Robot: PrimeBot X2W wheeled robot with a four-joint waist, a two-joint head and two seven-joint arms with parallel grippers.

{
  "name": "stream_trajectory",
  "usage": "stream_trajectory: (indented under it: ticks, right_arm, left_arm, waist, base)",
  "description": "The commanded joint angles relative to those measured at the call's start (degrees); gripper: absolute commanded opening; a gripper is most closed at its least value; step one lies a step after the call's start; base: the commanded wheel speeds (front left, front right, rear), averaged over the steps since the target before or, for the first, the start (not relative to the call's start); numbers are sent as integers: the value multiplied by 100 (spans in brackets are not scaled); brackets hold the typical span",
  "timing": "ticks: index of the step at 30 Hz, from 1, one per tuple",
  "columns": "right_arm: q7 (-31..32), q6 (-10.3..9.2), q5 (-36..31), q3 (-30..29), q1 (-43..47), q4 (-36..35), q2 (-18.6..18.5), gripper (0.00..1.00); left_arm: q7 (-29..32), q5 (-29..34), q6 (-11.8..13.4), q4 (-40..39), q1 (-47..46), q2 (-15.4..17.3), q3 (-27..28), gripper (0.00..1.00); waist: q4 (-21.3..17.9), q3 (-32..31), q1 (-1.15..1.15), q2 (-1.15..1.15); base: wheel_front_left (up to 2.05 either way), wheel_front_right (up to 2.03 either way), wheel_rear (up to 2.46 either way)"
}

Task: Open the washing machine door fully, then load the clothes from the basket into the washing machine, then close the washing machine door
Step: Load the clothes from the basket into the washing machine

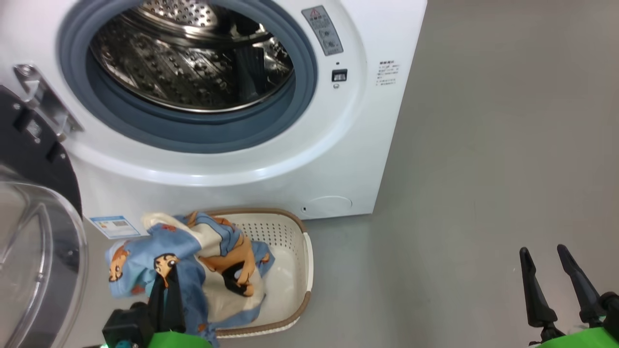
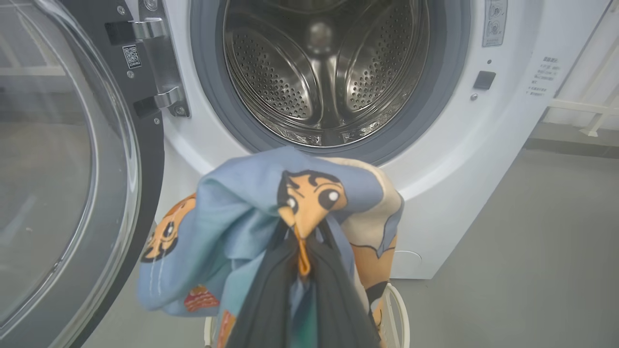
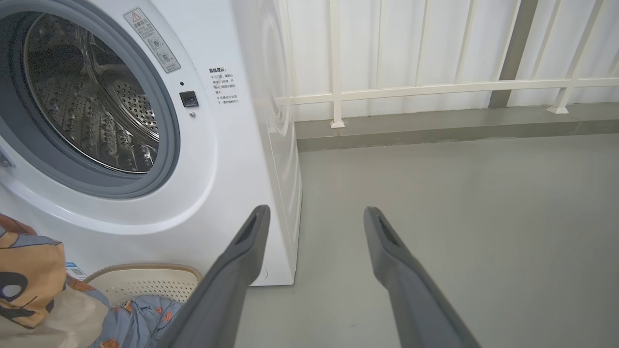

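The white washing machine [image 1: 338, 159] stands with its steel drum [image 1: 193, 53] exposed. Its door [image 1: 34, 251] hangs swung out at the left, black ring and clear glass bowl facing me. On the floor before the machine sits the cream basket [image 1: 295, 251]. Light-blue clothes [image 1: 159, 246] with orange cartoon figures are lifted above its left side, and my left gripper [image 1: 167, 275] is shut on them. In the left wrist view the bunched clothes [image 2: 251, 212] hang from the fingers [image 2: 271, 299], just below the drum opening [image 2: 324, 72]. My right gripper [image 1: 544, 253] stands open over bare floor at the lower right.
Grey floor [image 1: 483, 169] stretches to the right of the machine. A white railing [image 3: 435, 89] on a low kerb runs behind it. A blue label sticker [image 1: 113, 226] is on the machine's lower front. More blue fabric [image 3: 140, 319] lies inside the basket [image 3: 145, 280].
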Motion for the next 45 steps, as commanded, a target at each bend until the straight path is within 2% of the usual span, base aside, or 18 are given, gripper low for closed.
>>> stream_trajectory:
  ticks: [1, 13, 28, 36, 45]
  right_arm:
    - [-28, 9, -80, 92, 32, -163, -85, 100]
    - [-28, 9, -232, 65, 339, -157, -9, 100]
    - [-28, 9, -234, 217, 445, -136, 50, 100]
    - [-28, 9, -172, 197, 352, -119, 219, 100]
    - [-28, 9, -72, 217, 106, -66, 299, 100]
  left_arm:
    - [-38, 102, 29, -236, -1, 66, 172, 0]
    - [-38, 140, -35, -623, 515, 66, 241, 0]
    - [-38, 158, -312, -795, 574, 65, 253, 0]
    - [-38, 184, -471, -449, -97, 93, 344, 0]
    - [9, 322, -535, 200, -1230, 340, 386, 0]
  waist:
    - [47, -127, 0, 0]
    - [239, -625, 0, 0]
    - [-1, -689, 0, 0]
    - [-308, -454, 0, 0]
    - [-706, -34, 0, 0]
  base:
    - [0, 0, 0]
    - [0, 0, 0]
    - [0, 0, 0]
    - [0, 0, 0]
    - [0, 0, 0]
